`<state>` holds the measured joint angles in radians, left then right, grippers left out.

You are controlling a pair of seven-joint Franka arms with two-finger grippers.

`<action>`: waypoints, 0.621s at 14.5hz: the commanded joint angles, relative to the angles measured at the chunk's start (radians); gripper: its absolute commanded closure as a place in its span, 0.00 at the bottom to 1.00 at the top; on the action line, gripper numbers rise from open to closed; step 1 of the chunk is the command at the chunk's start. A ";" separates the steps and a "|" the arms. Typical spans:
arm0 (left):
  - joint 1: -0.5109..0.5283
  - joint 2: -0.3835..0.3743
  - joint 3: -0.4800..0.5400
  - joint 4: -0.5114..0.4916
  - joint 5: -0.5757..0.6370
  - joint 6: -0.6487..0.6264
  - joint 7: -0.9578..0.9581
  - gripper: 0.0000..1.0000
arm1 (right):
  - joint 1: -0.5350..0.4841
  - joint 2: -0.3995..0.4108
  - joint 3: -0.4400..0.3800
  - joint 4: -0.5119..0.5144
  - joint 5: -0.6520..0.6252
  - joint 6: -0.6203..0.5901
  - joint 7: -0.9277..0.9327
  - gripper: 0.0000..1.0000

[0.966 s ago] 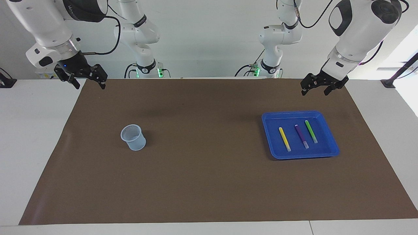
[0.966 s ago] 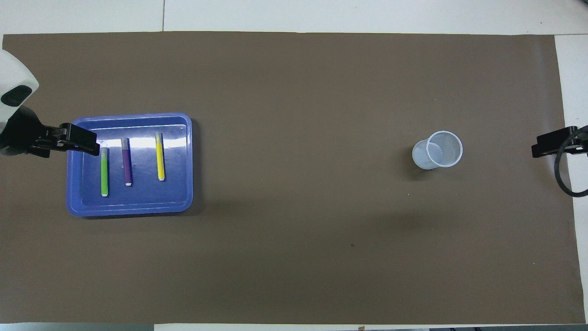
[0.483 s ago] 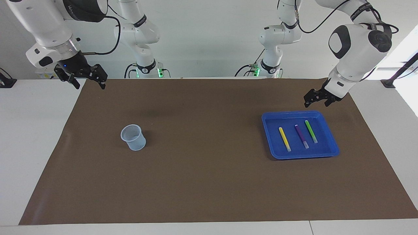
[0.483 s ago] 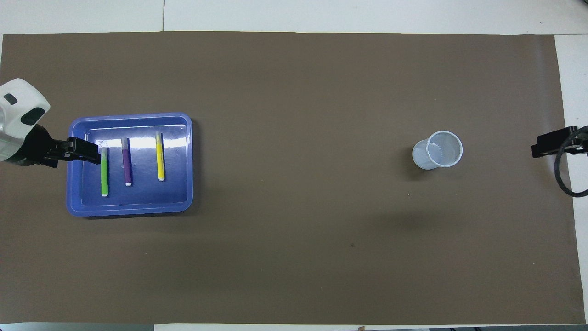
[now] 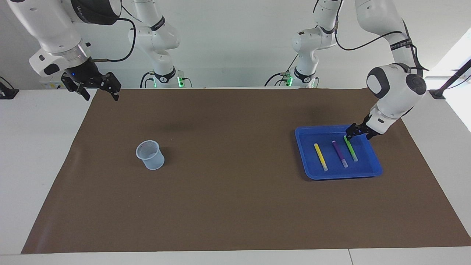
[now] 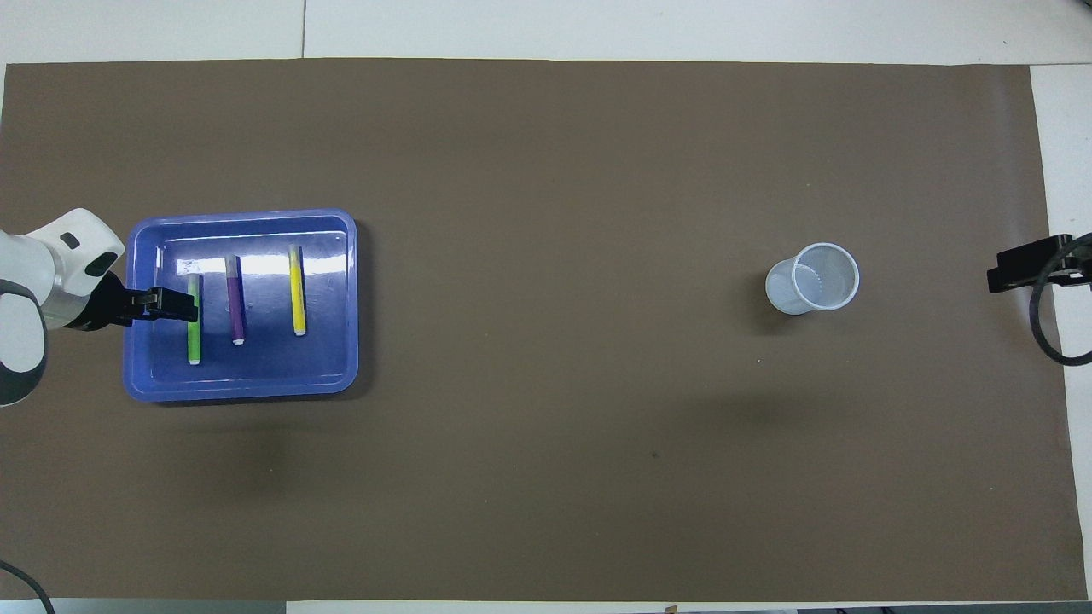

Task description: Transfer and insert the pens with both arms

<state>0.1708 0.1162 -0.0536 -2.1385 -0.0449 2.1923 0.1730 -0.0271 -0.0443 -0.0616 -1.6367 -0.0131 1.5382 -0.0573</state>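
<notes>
On the table, by size:
Mat: a brown mat [image 5: 235, 206] covers most of the tabletop and carries everything else.
Right arm: it waits with the right gripper [image 5: 98, 88] raised over the middle of the mat's edge at the right arm's end, fingers apart and empty.
Left arm: over the last second it has swung down from above the mat's edge, so the left gripper [image 5: 357, 131] is now over the tray, at about the green pen's middle.
Left gripper: fingers apart, above that pen; I cannot tell whether they touch it, and nothing is held.
What the change means: my guess is the first pick is about to start, with no pen moved so far.
Tray: a blue tray [image 5: 302, 154] lies at the left arm's end of the mat.
Cup: a clear plastic cup [image 5: 150, 155] stands upright toward the right arm's end, well apart from the tray, with no pen in it.
Pens: a green pen [image 5: 351, 149], a purple pen [image 5: 340, 153] and a yellow pen [image 5: 320, 156] lie flat in the tray, side by side and apart, roughly parallel.
Pen ends: each has a whitish end pointing away from the robots.
</notes>
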 commanded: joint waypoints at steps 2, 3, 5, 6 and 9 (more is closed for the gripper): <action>0.001 0.043 -0.002 -0.018 -0.009 0.075 0.010 0.09 | -0.004 -0.008 0.000 -0.009 0.002 -0.003 -0.018 0.00; -0.010 0.056 -0.002 -0.017 -0.009 0.095 0.007 0.10 | -0.004 -0.008 0.000 -0.009 0.002 -0.003 -0.018 0.00; -0.013 0.074 -0.002 -0.014 -0.007 0.118 0.011 0.19 | -0.004 -0.008 0.000 -0.009 0.002 -0.003 -0.018 0.00; -0.011 0.079 -0.002 -0.012 -0.006 0.121 0.017 0.23 | -0.004 -0.008 0.000 -0.009 0.002 -0.003 -0.018 0.00; -0.011 0.080 -0.002 -0.009 -0.001 0.124 0.019 0.28 | -0.004 -0.008 0.000 -0.009 0.002 -0.003 -0.018 0.00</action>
<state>0.1630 0.1902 -0.0587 -2.1484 -0.0449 2.2943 0.1762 -0.0271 -0.0443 -0.0616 -1.6367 -0.0131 1.5382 -0.0573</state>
